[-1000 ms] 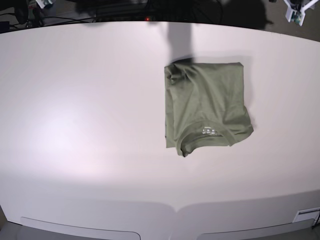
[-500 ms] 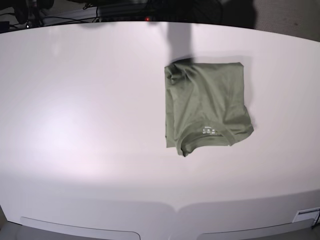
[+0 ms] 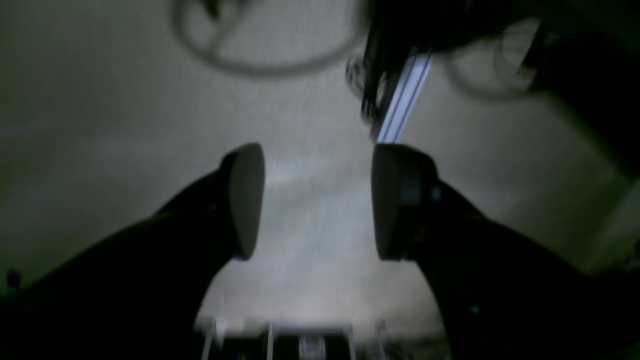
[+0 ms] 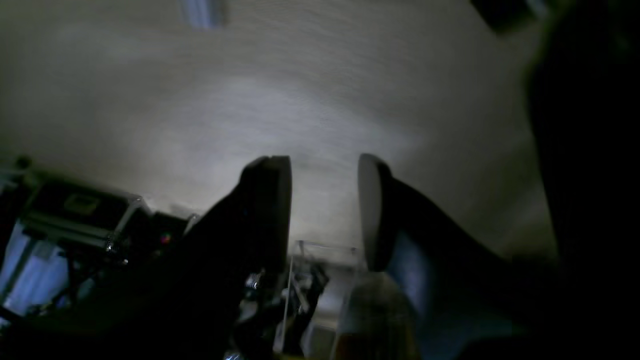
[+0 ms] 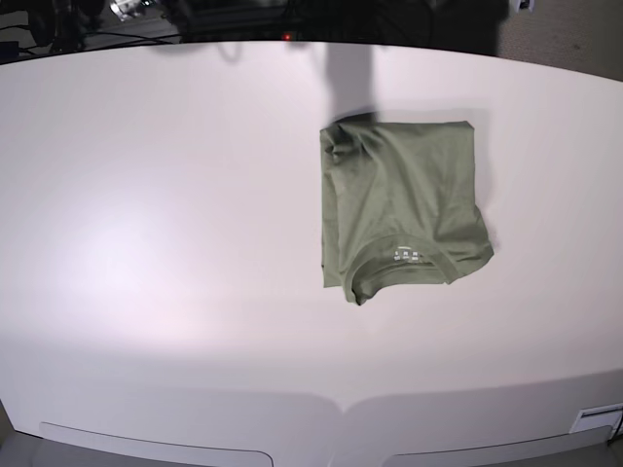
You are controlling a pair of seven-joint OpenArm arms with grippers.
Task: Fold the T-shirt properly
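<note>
The left gripper is seen with its dark fingers spread wide and nothing between them; behind, only a blurred pale surface, a looped cable and a light strip can be made out. The right gripper is likewise parted, more narrowly, and grasps nothing, with dim clutter below it too dark to identify. Only small parts of both arms are caught by the base view, at its top edge. There the olive-green T-shirt is shown folded into a rough rectangle right of centre on the white table, collar and small white label turned toward the near edge.
</note>
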